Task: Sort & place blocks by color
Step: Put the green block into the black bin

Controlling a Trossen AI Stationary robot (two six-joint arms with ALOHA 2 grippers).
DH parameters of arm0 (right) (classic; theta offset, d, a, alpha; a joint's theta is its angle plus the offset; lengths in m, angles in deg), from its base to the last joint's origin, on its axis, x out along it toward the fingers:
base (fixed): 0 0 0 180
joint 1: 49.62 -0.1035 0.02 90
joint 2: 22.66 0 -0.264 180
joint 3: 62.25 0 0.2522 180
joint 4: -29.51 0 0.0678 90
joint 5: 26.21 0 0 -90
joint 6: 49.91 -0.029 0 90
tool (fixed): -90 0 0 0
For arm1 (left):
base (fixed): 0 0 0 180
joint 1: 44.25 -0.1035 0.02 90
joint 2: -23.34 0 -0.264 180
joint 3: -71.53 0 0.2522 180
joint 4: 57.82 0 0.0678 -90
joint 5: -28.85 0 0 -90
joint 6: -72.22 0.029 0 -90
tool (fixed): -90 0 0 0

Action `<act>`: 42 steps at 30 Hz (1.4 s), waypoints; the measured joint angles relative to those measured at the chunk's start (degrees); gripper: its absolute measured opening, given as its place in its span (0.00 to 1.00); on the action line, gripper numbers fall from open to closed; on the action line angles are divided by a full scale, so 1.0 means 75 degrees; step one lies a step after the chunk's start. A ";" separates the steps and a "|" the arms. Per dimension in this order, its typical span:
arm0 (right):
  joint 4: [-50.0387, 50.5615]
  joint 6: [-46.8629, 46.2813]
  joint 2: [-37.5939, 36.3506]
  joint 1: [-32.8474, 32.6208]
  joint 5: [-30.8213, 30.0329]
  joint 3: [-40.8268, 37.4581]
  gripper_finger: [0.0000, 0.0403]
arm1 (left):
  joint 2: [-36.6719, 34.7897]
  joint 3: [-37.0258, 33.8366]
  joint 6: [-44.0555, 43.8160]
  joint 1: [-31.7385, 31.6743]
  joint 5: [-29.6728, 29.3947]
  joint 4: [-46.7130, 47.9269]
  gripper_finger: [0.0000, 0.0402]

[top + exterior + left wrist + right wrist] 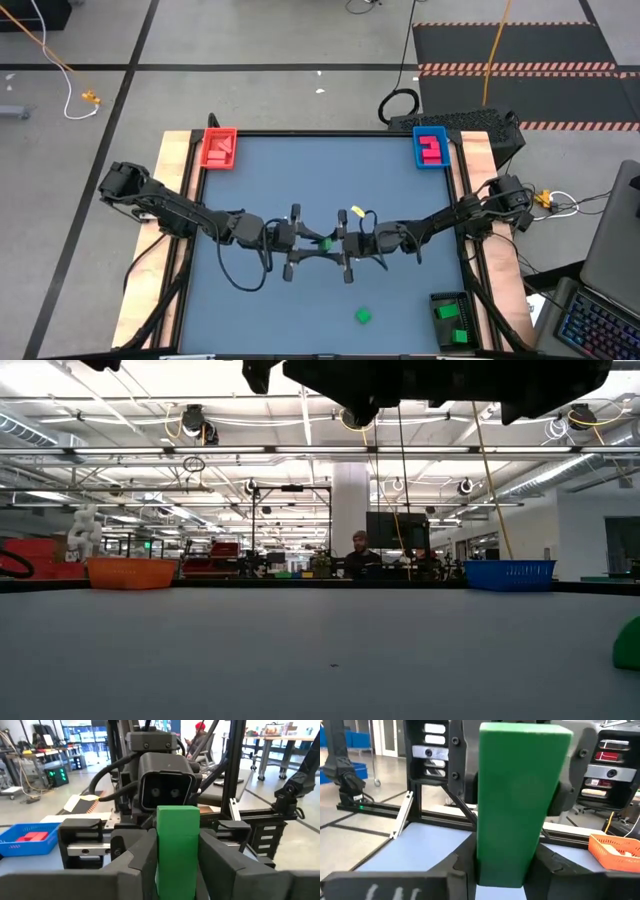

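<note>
Both arms met over the middle of the blue-grey worktop [260,200], fingertips facing each other with a green bar [324,244] between them, lifted off the surface. In the left wrist view the left gripper [177,865] was opening its fingers [140,860] on both sides of the bar [177,845], which stood upright between them. The right gripper [505,870] was clamped on the same bar [520,800] from the opposite end, so the block was still held.

A small green cube [363,316] lay alone on the worktop nearer the front edge, right of centre. At the far left corner sat a red tray [219,148] holding salmon-red pieces; at the far right corner a blue tray [431,147] held hot pink ones [432,148]. A dark tray [453,318] by the front right corner held more green blocks [447,313].
</note>
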 joint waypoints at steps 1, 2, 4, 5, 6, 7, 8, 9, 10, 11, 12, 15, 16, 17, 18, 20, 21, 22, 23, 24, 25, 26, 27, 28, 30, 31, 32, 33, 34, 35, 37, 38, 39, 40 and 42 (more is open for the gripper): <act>0.0041 0.0087 0.0000 0.0000 0.0003 0.0000 0.24 | 0.0000 0.0000 -0.0070 -0.0001 0.0027 0.0015 0.34; 0.0093 0.0187 0.0000 -0.0002 0.0006 0.0000 0.24 | 0.0000 0.0000 -0.0140 -0.0003 0.0041 0.0044 0.36; 0.0295 0.0311 -0.0032 -0.0004 0.0010 0.0000 0.24 | 0.0000 0.0000 -0.0238 -0.0003 0.0039 0.0065 0.42; 0.0402 0.0312 -0.0054 -0.0006 0.0010 0.0000 0.24 | -0.0008 0.0000 -0.0272 -0.0003 0.0039 0.0062 0.44; 0.0558 0.0277 -0.0092 -0.0009 0.0010 0.0000 0.24 | -0.0050 0.0000 -0.0269 -0.0003 0.0039 0.0076 0.47; 0.0813 0.0196 -0.0153 -0.0009 0.0013 0.0000 0.24 | -0.0107 0.0000 -0.0272 -0.0003 0.0036 0.0096 0.49; 0.1060 0.0035 -0.0222 -0.0020 0.0016 0.0000 0.24 | -0.0179 0.0000 -0.0271 -0.0003 0.0036 0.0094 0.51; 0.1407 -0.0146 -0.0308 -0.0051 0.0013 0.0000 0.24 | -0.0273 0.0000 -0.0269 -0.0003 0.0036 0.0121 0.53; 0.1820 -0.0301 -0.0415 -0.0084 0.0010 -0.0002 0.24 | -0.0387 0.0000 -0.0269 -0.0003 0.0036 0.0222 0.55; 0.2215 -0.0434 -0.0527 -0.0147 0.0009 -0.0003 0.24 | -0.0505 0.0000 -0.0269 0.0002 0.0034 0.0364 0.56; 0.2638 -0.0571 -0.0652 -0.0217 0.0032 -0.0003 0.24 | -0.0617 0.0000 -0.0269 0.0013 0.0033 0.0493 0.57; 0.4145 -0.0908 -0.1199 -0.0499 0.0169 -0.0006 0.24 | -0.0943 0.0000 -0.0264 0.0058 0.0033 0.0937 0.60; 0.4690 -0.1065 -0.1416 -0.0577 0.0353 -0.0003 0.24 | -0.1037 0.0000 -0.0269 0.0077 0.0035 0.1044 0.60; 0.5326 -0.1320 -0.1675 -0.0647 0.0538 -0.0003 0.24 | -0.1098 0.0000 -0.0269 0.0096 0.0031 0.1094 0.60; 0.5945 -0.1664 -0.1922 -0.0716 0.0698 -0.0006 0.24 | -0.1127 0.0000 -0.0269 0.0121 0.0030 0.1100 0.59; 0.7036 -0.2495 -0.2383 -0.0822 0.1041 -0.0003 0.24 | -0.1176 0.0000 -0.0269 0.0187 0.0032 0.1210 0.59; 0.7579 -0.2928 -0.2610 -0.0876 0.1188 -0.0003 0.24 | -0.1188 -0.0003 -0.0268 0.0213 0.0032 0.1214 0.58; 0.8090 -0.3393 -0.2824 -0.0943 0.1344 -0.0005 0.24 | -0.1200 -0.0003 -0.0255 0.0221 0.0033 0.1162 0.58; 0.8530 -0.3873 -0.3012 -0.1007 0.1511 -0.0004 0.24 | -0.1210 -0.0002 -0.0243 0.0224 0.0034 0.1132 0.57; 0.8963 -0.4330 -0.3198 -0.1074 0.1717 -0.0003 0.24 | -0.1215 0.0000 -0.0243 0.0224 0.0035 0.1137 0.57; 0.9386 -0.4812 -0.3356 -0.1145 0.1978 -0.0005 0.24 | -0.1209 0.0000 -0.0243 0.0224 0.0033 0.1151 0.57; 0.9776 -0.5319 -0.3497 -0.1223 0.2262 -0.0003 0.24 | -0.1204 0.0000 -0.0243 0.0221 0.0033 0.1194 0.56; 1.0132 -0.5843 -0.3620 -0.1289 0.2528 -0.0006 0.24 | -0.1201 -0.0002 -0.0248 0.0219 0.0030 0.1199 0.56; 1.0458 -0.6377 -0.3721 -0.1366 0.2777 -0.0006 0.24 | -0.1201 0.0000 -0.0249 0.0219 0.0030 0.1191 0.56; 1.0960 -0.7378 -0.3854 -0.1536 0.3305 -0.0005 0.24 | -0.1204 -0.0002 -0.0252 0.0219 0.0030 0.1170 0.56; 1.1156 -0.7857 -0.3881 -0.1616 0.3585 -0.0006 0.24 | -0.1204 -0.0002 -0.0252 0.0222 0.0030 0.1177 0.56; 1.1352 -0.8305 -0.3888 -0.1697 0.3823 -0.0003 0.24 | -0.1204 0.0000 -0.0253 0.0224 0.0033 0.1184 0.57; 1.1564 -0.8777 -0.3884 -0.1775 0.4109 -0.0006 0.24 | -0.1204 -0.0003 -0.0255 0.0224 0.0032 0.1183 0.57; 1.1799 -0.9236 -0.3881 -0.1862 0.4391 -0.0006 0.24 | -0.1204 -0.0003 -0.0261 0.0219 0.0030 0.1178 0.57; 1.2006 -0.9732 -0.3879 -0.1964 0.4718 -0.0006 0.24 | -0.1204 -0.0002 -0.0268 0.0221 0.0030 0.1178 0.57; 1.2390 -1.0553 -0.3879 -0.2172 0.5349 -0.0006 0.24 | -0.1204 -0.0003 -0.0274 0.0224 0.0030 0.1192 0.57; 1.2554 -1.0898 -0.3879 -0.2281 0.5674 -0.0006 0.24 | -0.1204 -0.0001 -0.0282 0.0224 0.0030 0.1195 0.57; 1.2679 -1.1195 -0.3873 -0.2400 0.5934 -0.0006 0.24 | -0.1204 -0.0001 -0.0300 0.0224 0.0030 0.1203 0.57; 1.2725 -1.1462 -0.3873 -0.2522 0.6167 -0.0006 0.24 | -0.1204 -0.0002 -0.0312 0.0224 0.0030 0.1222 0.57; 1.2645 -1.1899 -0.3876 -0.2751 0.6570 -0.0006 0.24 | -0.1204 -0.0003 -0.0360 0.0224 0.0030 0.1248 0.57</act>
